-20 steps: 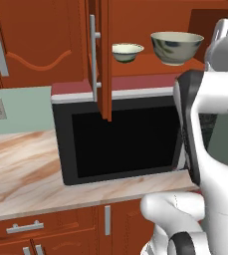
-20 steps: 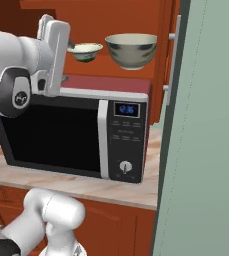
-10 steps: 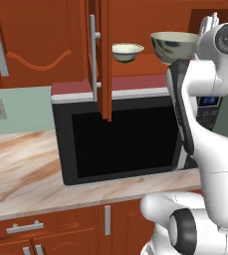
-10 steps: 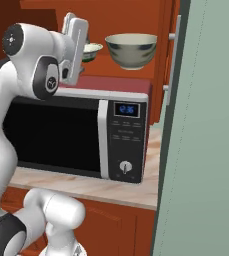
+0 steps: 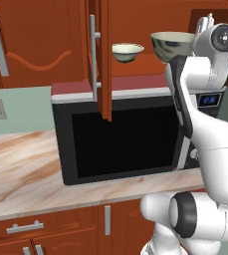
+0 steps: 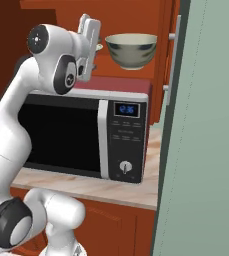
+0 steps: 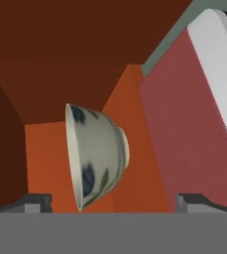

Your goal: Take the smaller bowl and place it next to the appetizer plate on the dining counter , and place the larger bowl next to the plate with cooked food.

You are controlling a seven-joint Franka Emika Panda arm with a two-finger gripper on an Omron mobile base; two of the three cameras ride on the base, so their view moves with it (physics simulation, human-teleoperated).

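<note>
The larger bowl (image 5: 171,46), grey-cream with dark floral marks, stands in the open wall cabinet above the microwave; it is also clear in the right base view (image 6: 131,50). The smaller bowl (image 5: 127,52), white with a green tint, sits to its left on the same shelf. My gripper (image 5: 204,27) is raised to shelf height just right of the larger bowl, in front of the cabinet (image 6: 90,27). In the hand view the larger bowl (image 7: 97,156) lies a short way ahead, between the lines of my fingertips (image 7: 33,202). The gripper (image 7: 115,204) is open and holds nothing.
A black microwave (image 5: 120,134) with a red top stands on the marbled wall counter (image 5: 21,174). An open cabinet door (image 5: 103,55) hangs edge-on left of the bowls. A tall grey-green panel (image 6: 206,150) closes off the right side. Drawers run below the counter.
The arm has risen and swung the hand in toward the larger bowl at shelf height. Both bowls have stayed put.
</note>
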